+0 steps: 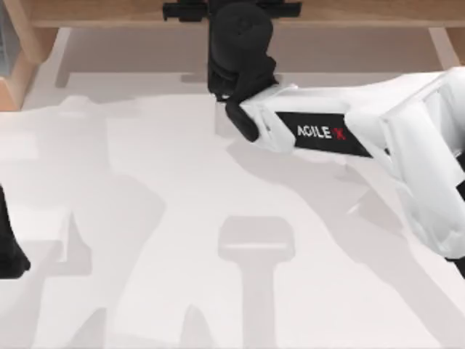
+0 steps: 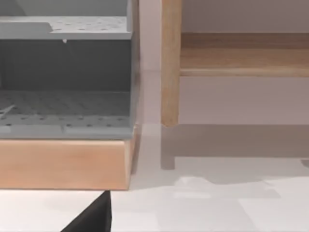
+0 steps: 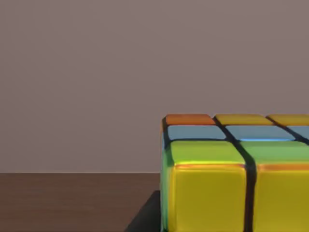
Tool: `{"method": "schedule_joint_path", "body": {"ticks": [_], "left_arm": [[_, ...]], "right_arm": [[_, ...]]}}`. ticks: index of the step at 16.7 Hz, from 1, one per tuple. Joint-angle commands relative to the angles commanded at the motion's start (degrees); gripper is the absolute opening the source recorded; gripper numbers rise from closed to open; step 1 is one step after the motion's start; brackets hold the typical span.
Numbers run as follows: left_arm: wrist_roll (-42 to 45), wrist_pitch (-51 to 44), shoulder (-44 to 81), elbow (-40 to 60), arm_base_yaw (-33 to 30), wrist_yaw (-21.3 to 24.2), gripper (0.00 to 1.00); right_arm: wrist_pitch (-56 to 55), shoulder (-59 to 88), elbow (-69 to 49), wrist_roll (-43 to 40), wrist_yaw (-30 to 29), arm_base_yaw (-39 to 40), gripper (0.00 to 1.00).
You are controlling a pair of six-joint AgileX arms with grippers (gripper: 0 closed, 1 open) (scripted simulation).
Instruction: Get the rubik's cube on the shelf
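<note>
The rubik's cube [image 3: 227, 179] shows yellow, green, light-blue and orange tiles close up in the right wrist view. It is at the brown board of the shelf [image 3: 72, 203], with a dark finger [image 3: 147, 215] against its side. From the top view's right, my right arm reaches to the back of the table. Its black right gripper [image 1: 232, 11] sits at the shelf [image 1: 363, 11] and hides the cube from above. My left gripper [image 1: 11, 247] stays parked at the left edge.
A grey perforated rack [image 2: 65, 63] on a light wooden base [image 2: 63, 164] stands at the back left. Beside it is the shelf's pale support post [image 2: 170, 63]. The white table [image 1: 145, 218] lies open in front of the shelf.
</note>
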State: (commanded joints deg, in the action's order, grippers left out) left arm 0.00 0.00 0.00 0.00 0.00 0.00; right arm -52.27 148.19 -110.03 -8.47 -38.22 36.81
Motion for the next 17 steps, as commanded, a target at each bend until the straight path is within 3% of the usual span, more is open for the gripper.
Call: {"method": "schedule_joint_path", "body": {"ticks": [1,14,17], "left_arm": [[0.00,0.00,0.00,0.00,0.00,0.00,1.00],[0.00,0.00,0.00,0.00,0.00,0.00,1.00],[0.00,0.00,0.00,0.00,0.00,0.00,1.00]], "right_arm": [[0.00,0.00,0.00,0.00,0.00,0.00,0.00],[0.00,0.00,0.00,0.00,0.00,0.00,0.98],[0.00,0.00,0.00,0.00,0.00,0.00,1.00]]}}
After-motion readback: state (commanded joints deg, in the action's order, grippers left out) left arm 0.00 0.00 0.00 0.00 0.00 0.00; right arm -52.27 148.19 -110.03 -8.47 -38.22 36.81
